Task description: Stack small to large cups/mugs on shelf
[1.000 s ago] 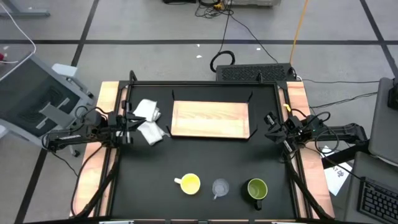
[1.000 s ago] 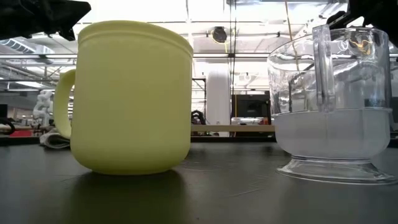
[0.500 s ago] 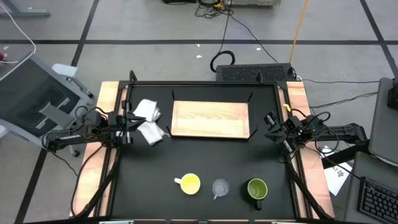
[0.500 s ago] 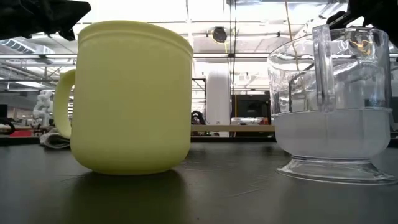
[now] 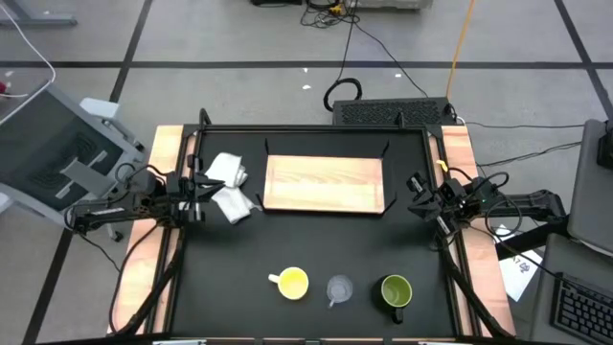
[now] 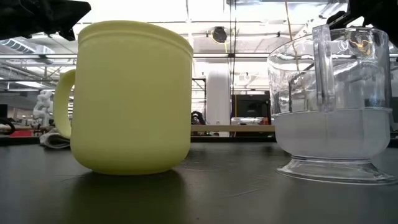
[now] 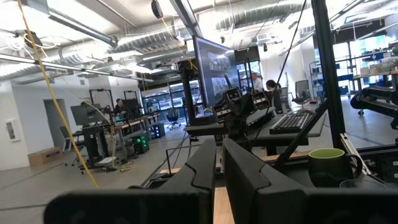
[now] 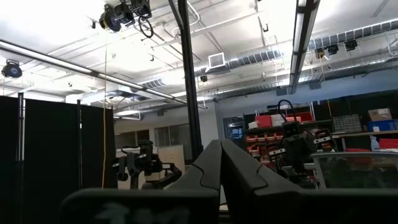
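The light-wood shelf [image 5: 324,184] lies flat at the table's far middle. Near the front edge, three vessels stand upright in a row: the yellow mug [image 5: 290,283], the clear glass cup [image 5: 339,288] and the dark green mug [image 5: 396,291]. The low view shows the yellow mug [image 6: 130,99] and the glass cup [image 6: 333,106] close up. The green mug also shows in the left wrist view [image 7: 326,167]. My left gripper [image 5: 198,187] is shut and empty at the table's left edge, beside a white cloth [image 5: 228,187]. My right gripper [image 5: 415,190] is shut and empty at the right edge, beside the shelf.
The white cloth lies crumpled just left of the shelf. Thin black brackets [image 5: 388,204] stick up at the shelf's corners. Bare black tabletop [image 5: 326,240] lies between the shelf and the row of vessels. Wooden side rails [image 5: 163,230] border the table.
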Controlling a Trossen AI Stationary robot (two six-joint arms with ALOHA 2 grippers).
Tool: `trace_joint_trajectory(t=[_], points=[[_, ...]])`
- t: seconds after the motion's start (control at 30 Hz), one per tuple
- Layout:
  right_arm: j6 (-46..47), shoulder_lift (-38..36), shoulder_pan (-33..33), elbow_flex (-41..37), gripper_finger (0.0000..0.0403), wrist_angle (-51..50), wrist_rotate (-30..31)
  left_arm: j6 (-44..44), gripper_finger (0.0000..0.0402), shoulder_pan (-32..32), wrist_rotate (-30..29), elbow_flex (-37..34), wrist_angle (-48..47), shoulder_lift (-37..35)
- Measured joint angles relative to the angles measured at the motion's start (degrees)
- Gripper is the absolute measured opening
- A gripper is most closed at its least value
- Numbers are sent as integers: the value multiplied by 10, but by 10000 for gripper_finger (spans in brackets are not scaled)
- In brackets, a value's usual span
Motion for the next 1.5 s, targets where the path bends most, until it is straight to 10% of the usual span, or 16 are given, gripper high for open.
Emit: trace_joint_trajectory(t=[1.5], points=[[35,0,0,0,0,-7,0,0,33,0,0,0,0,0]])
